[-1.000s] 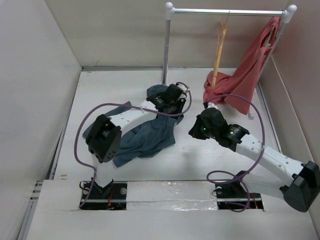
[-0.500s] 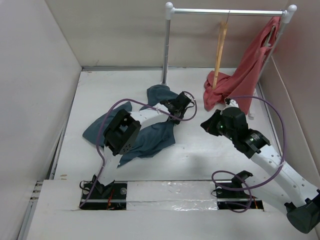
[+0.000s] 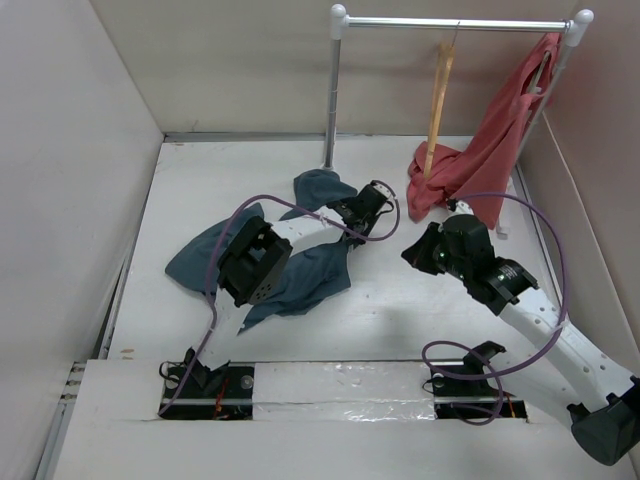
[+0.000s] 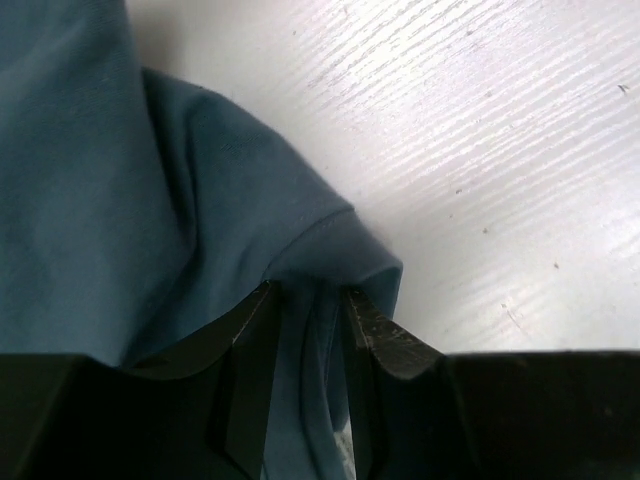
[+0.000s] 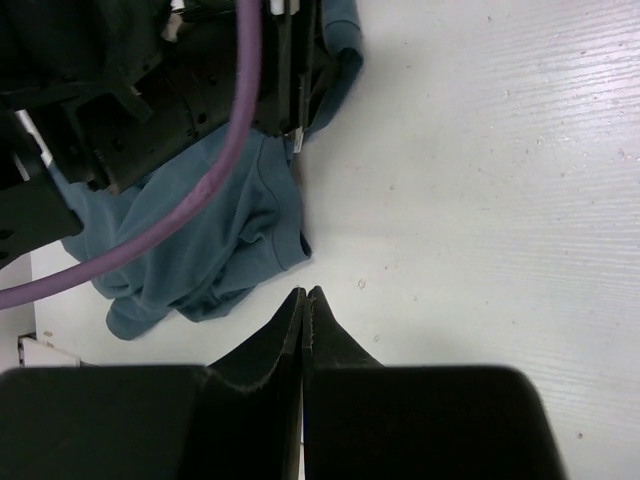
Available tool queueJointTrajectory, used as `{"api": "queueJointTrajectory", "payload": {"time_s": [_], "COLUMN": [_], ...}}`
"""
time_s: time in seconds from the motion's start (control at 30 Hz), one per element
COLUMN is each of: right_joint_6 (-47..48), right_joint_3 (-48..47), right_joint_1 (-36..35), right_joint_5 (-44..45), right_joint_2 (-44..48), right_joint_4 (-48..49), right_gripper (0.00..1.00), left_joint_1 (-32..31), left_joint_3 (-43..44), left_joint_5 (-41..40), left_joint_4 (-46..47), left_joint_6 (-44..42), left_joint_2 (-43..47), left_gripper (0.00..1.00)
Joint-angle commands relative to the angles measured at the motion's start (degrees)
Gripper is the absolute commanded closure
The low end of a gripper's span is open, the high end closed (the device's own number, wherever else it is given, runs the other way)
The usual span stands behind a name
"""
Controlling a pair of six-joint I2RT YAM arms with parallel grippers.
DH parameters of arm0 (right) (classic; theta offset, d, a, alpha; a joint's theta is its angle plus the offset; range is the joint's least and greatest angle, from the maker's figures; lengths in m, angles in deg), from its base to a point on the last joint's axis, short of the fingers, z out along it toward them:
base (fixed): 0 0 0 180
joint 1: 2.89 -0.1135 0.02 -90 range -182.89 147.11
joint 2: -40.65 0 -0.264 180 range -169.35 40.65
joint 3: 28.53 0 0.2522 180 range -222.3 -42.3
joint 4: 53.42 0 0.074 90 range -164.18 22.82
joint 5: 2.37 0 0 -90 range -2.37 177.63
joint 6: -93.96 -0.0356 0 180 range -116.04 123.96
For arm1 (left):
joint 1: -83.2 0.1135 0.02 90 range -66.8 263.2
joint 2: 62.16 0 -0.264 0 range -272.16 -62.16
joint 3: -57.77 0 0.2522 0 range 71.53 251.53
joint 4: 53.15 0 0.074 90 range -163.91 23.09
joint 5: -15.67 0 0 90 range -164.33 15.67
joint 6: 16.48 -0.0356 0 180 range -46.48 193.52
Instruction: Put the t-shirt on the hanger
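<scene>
Left tool part open around the t-shirt hem — right tool pressed together over the table, just off the cloth

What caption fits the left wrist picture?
Left gripper straddles a hemmed edge of the blue t-shirt over the white table.

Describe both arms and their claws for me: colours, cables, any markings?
The left arm and right arm both have white tubular links joined by boxy black joint housings. A purple cable loops loosely along each. The left claw and right claw are matte black, with flat fingers tapering to points. No markings or labels are visible.
</scene>
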Motion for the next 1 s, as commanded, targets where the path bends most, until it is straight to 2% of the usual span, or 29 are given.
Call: {"api": "queueJointTrajectory", "payload": {"time_s": [0.0, 0.2, 0.3, 0.43, 0.5, 0.63, 0.77, 0.83, 0.93, 0.97], "right_joint_6": [1.79, 2.32, 2.75, 3.19, 3.20, 3.37, 3.55, 3.63, 3.63, 3.72], "right_joint_3": [-0.91, -1.18, -0.91, -1.26, -1.27, -1.35, -1.70, -1.70, -1.71, -1.70], "right_joint_1": [0.44, 0.44, 0.44, 0.44, 0.44, 0.97, 0.97, 0.97, 0.97, 0.97], "right_joint_5": [-1.80, -1.80, -1.80, -1.80, -1.80, -3.65, -3.82, -3.82, -3.65, -3.65], "right_joint_2": [0.12, 0.73, 0.91, 0.56, 0.21, -0.76, -1.38, -1.20, -1.03, -0.94], "right_joint_4": [0.36, -0.08, 0.53, 0.45, 0.62, 0.71, 0.53, 0.62, 0.45, 0.36], "right_gripper": [1.00, 1.00, 1.00, 1.00, 1.00, 1.00, 1.00, 1.00, 1.00, 1.00], "left_joint_1": [-0.17, 0.35, 0.35, 0.88, 0.88, 0.88, 1.40, 1.41, 2.54, 2.55], "left_joint_3": [3.81, 7.07, 7.08, 7.34, 7.17, 6.73, 7.43, 8.13, 7.78, 7.61], "left_joint_5": [-0.27, 0.42, 0.25, 0.07, 0.16, 0.60, 1.13, 1.21, 2.44, 2.62], "left_joint_4": [1.21, 1.21, 1.91, 1.74, 1.65, 1.91, 1.65, 0.77, 0.51, 0.42], "left_joint_6": [-1.57, -2.19, -2.10, -2.10, -2.01, -1.92, -2.36, -2.71, -2.80, -2.80], "left_joint_2": [-1.30, -3.86, -3.51, -3.50, -2.80, -1.22, -1.04, -1.75, -2.10, -1.75], "left_gripper": [0.73, 0.75, 0.85, 0.91, 0.89, 0.77, 0.77, 0.79, 0.90, 0.97]}}
